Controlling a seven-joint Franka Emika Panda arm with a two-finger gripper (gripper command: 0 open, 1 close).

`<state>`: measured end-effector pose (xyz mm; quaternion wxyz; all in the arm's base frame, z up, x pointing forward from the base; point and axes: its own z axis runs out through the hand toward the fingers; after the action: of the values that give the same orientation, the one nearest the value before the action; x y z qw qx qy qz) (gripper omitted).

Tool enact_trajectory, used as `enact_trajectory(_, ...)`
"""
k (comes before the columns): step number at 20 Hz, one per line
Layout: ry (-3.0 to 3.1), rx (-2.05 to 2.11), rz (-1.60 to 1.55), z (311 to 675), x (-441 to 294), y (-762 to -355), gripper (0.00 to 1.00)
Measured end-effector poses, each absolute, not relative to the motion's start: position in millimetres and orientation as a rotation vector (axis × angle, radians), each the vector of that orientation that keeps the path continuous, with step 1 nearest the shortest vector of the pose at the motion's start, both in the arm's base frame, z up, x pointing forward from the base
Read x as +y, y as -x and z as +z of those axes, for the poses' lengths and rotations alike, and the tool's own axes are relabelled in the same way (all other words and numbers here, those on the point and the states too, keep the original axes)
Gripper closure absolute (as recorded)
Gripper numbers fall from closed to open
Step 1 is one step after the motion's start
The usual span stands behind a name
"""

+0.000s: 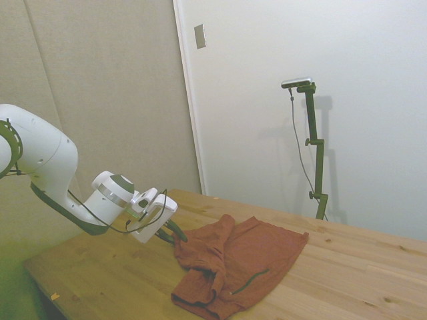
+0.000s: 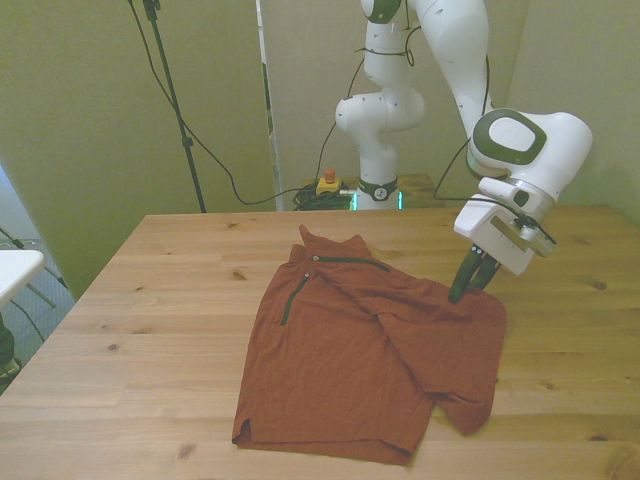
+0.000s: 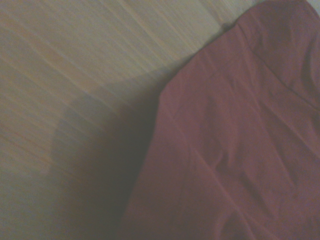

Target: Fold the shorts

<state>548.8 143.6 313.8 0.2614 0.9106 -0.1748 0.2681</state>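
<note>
Front view: end effector [image 2: 468, 287] pinches shorts [image 2: 360, 350] edge.

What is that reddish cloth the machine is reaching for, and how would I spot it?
Look at the big wooden table; the rust-red fabric shorts lie spread and wrinkled across its middle. The white robot arm's dark two-finger gripper sits at their edge on the front view's right. They are the only soft item there, marked by a thin dark pocket line.
</note>
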Motion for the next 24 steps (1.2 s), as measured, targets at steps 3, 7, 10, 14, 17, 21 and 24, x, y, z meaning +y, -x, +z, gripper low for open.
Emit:
enact_trajectory(3,-2.465,-0.470,0.721,311,144,-549,1.00)
enact_trajectory(7,-2.464,-0.476,0.726,314,143,-550,1.00)
enact_trajectory(10,-2.458,-0.492,0.740,320,139,-552,1.00)
enact_trajectory(14,-2.439,-0.558,0.786,342,126,-559,1.00)
enact_trajectory(17,-2.416,-0.636,0.827,368,102,-567,1.00)
enact_trajectory(21,-2.392,-0.743,0.865,399,58,-572,1.00)
enact_trajectory(24,-2.400,-0.826,0.861,410,25,-575,1.00)
